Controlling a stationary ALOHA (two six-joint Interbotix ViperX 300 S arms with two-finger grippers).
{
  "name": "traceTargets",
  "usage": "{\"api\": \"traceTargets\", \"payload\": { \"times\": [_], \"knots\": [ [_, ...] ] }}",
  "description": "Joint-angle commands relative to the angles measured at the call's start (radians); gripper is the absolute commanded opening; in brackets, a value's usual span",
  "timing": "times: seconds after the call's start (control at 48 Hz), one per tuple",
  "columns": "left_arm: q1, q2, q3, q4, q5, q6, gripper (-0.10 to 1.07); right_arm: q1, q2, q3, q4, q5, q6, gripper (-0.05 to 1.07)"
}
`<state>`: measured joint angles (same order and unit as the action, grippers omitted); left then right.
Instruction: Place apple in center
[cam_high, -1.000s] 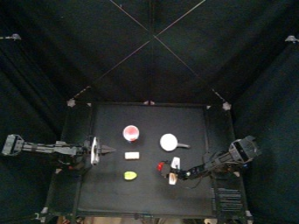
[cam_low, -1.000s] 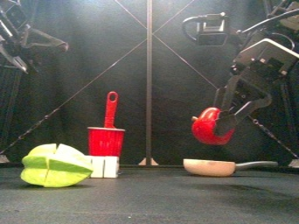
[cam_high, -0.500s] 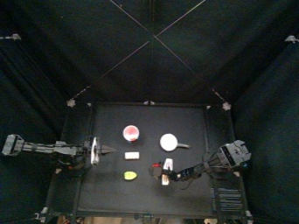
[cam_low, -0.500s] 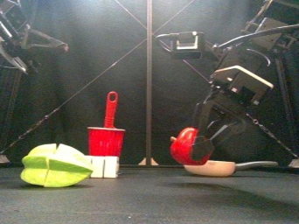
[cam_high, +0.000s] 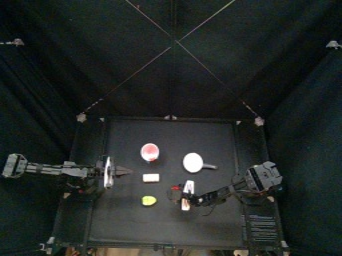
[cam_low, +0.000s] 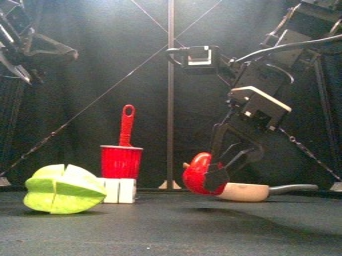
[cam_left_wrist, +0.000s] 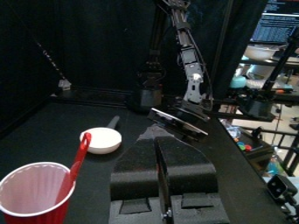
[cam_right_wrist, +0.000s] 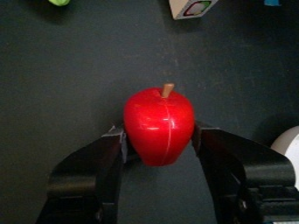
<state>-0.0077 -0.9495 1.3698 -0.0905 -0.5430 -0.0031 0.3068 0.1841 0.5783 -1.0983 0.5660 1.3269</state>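
Hanging low over the table (cam_low: 171, 225) on the right side, the right gripper (cam_right_wrist: 160, 144) clamps the red apple (cam_low: 201, 173) between its two jaws, stem end tilted up toward the red cup (cam_low: 122, 160), while the left gripper (cam_left_wrist: 163, 179) rests shut.

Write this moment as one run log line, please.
right fingers: shut on apple | apple: above table, near white dish | left arm: resting at left edge

The right claw (cam_right_wrist: 162, 153) covers both flanks of the apple (cam_right_wrist: 159, 122).
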Motion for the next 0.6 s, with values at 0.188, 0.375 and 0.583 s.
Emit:
{"api": "traceTargets", "payload": {
  "times": [0.188,0.375,0.583],
  "knots": [
    [0.002,0.006,-0.011,0.002,-0.009,0.000,0.00,-0.009,0.008,-0.037,-0.011,-0.005,-0.043,0.73],
    [0.002,0.006,-0.009,0.000,-0.009,0.000,0.00,-0.011,0.029,-0.067,-0.005,-0.005,-0.083,0.73],
    [0.002,0.006,-0.008,0.002,-0.009,0.000,0.00,-0.020,0.037,-0.081,-0.009,-0.005,-0.084,0.73]
  ]
}}
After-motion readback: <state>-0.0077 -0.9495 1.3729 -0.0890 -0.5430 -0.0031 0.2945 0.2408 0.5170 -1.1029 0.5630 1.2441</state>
